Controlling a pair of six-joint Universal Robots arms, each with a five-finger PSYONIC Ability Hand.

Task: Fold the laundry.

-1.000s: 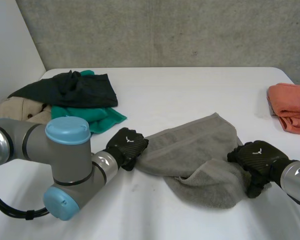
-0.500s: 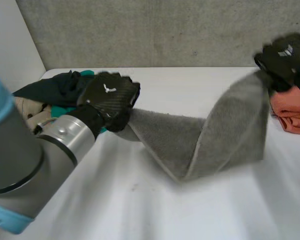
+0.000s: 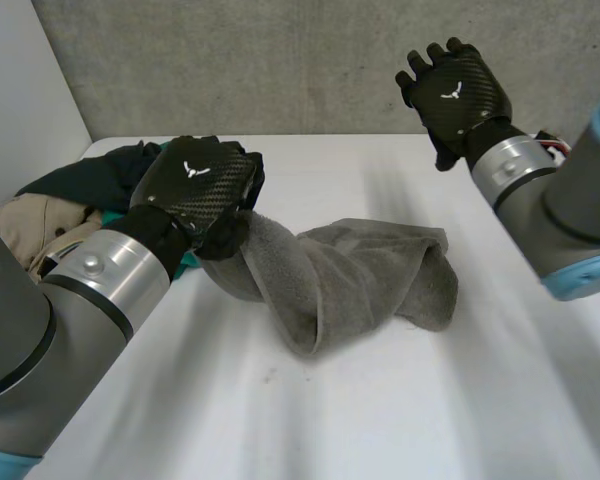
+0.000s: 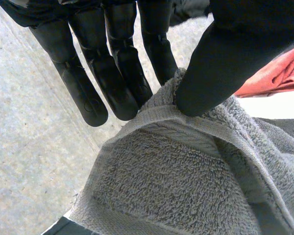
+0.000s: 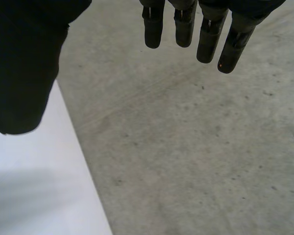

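Note:
A grey towel (image 3: 352, 278) lies slumped in a twisted heap on the middle of the white table (image 3: 400, 420). One end rises to my left hand (image 3: 196, 188), held up above the table. In the left wrist view the thumb (image 4: 220, 68) pinches the hemmed towel (image 4: 176, 181) edge against the straight fingers (image 4: 112, 83), near a corner. My right hand (image 3: 454, 88) is raised high over the table's far side, in front of the wall. Its fingers (image 5: 186, 24) are straight and spread, the thumb (image 5: 24, 63) apart, with nothing in it.
A pile of laundry sits at the far left of the table: a black garment (image 3: 95, 175) on top, a beige one (image 3: 25, 222) beside it. A folded orange cloth (image 4: 279, 73) lies past the towel. A concrete wall (image 3: 300, 60) backs the table.
My right hand has let go of the towel and moved left, staying high. The towel's lifted right end has dropped into a heap on the table. My left hand keeps its grip.

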